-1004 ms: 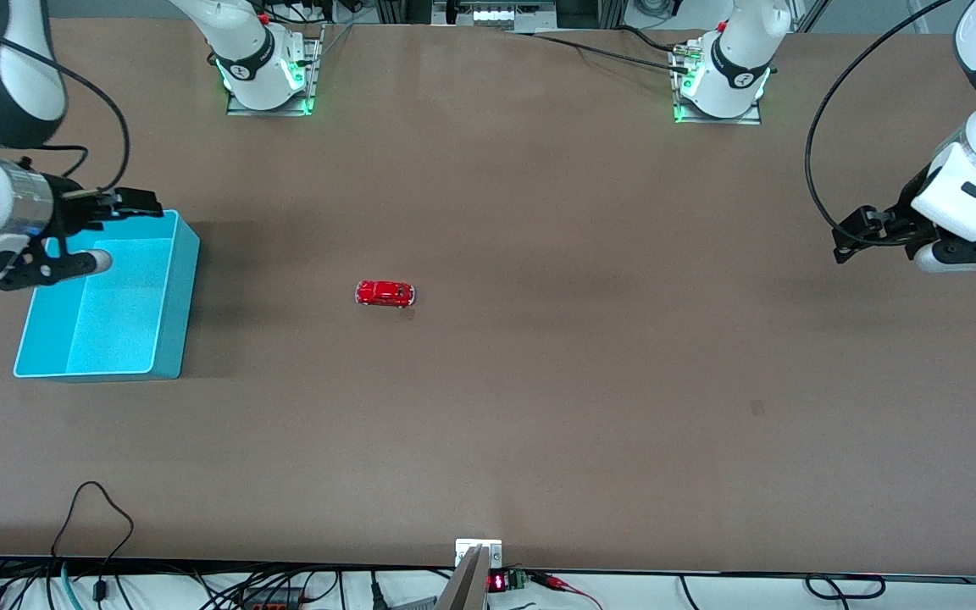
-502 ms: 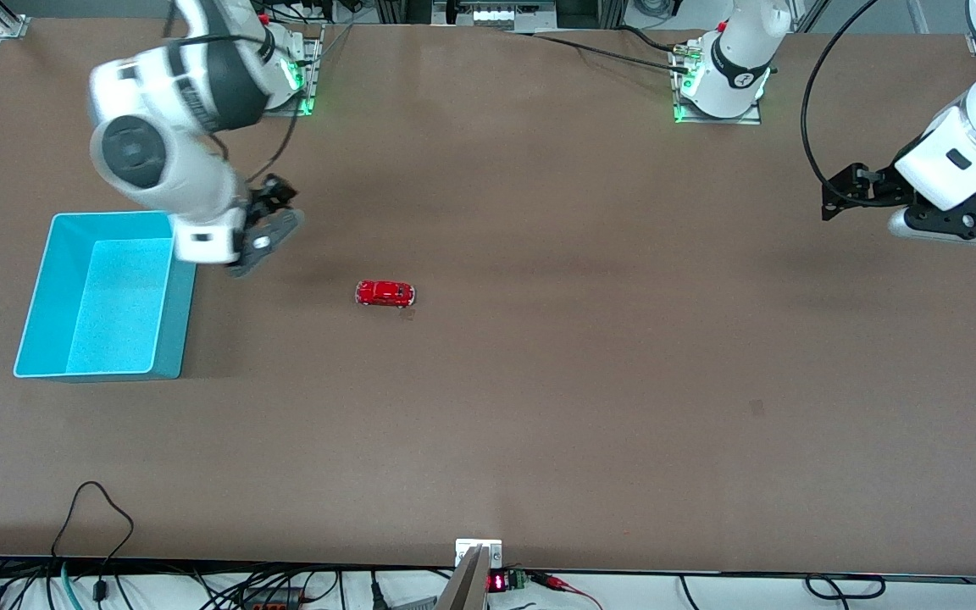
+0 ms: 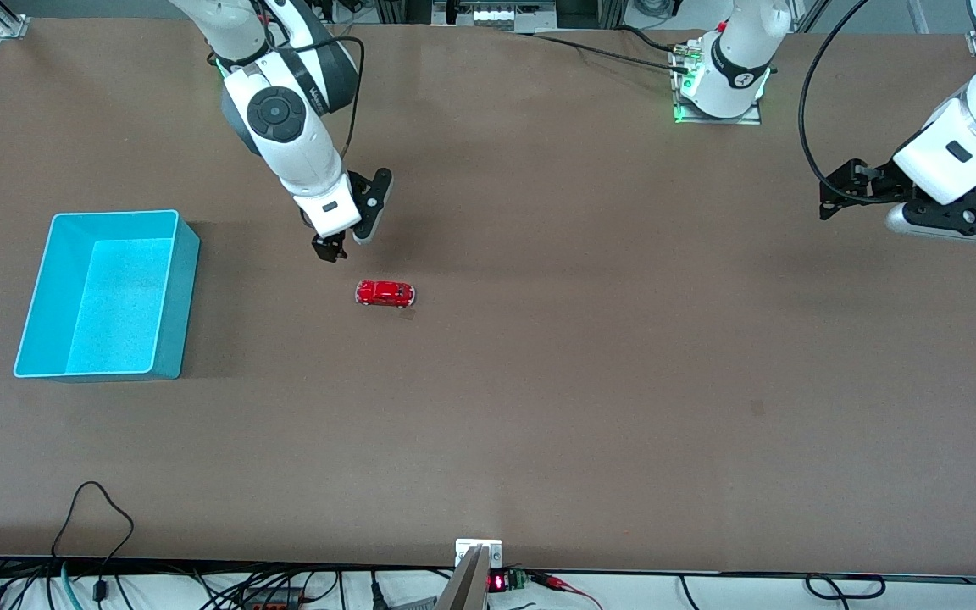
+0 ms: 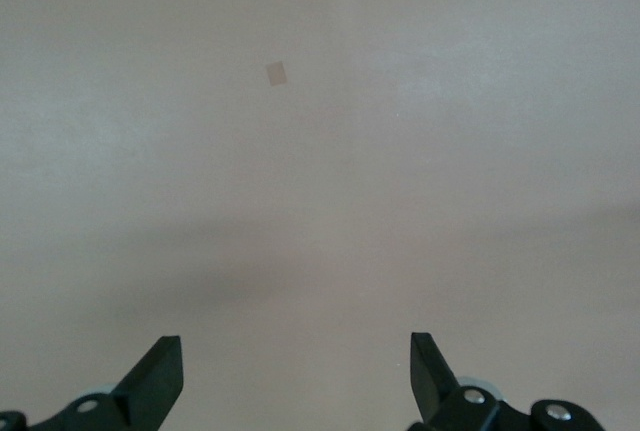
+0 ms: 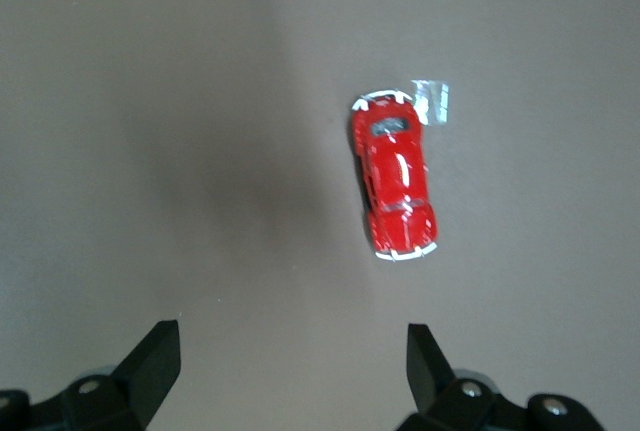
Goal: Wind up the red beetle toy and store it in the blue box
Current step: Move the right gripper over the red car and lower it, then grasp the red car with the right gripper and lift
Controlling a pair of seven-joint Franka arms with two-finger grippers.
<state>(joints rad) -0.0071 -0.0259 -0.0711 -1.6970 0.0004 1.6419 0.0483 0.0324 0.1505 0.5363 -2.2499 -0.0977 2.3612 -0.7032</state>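
The red beetle toy point(image 3: 385, 293) sits on the brown table near its middle, and it also shows in the right wrist view point(image 5: 396, 187), lying free. My right gripper point(image 3: 337, 246) hangs open and empty over bare table just beside the toy, toward the robots' bases. The blue box point(image 3: 174, 288) stands empty at the right arm's end of the table. My left gripper point(image 3: 835, 207) is open and empty, raised at the left arm's end, and its wrist view shows only bare table.
A small pale tape scrap point(image 5: 432, 101) lies by one end of the toy. Another faint patch point(image 3: 756, 408) marks the table toward the left arm's end. Cables point(image 3: 90, 517) trail along the table's front edge.
My right arm has swung from over the blue box across to the toy, its gripper now pointing down beside it. My left arm has shifted only slightly. The toy has not moved.
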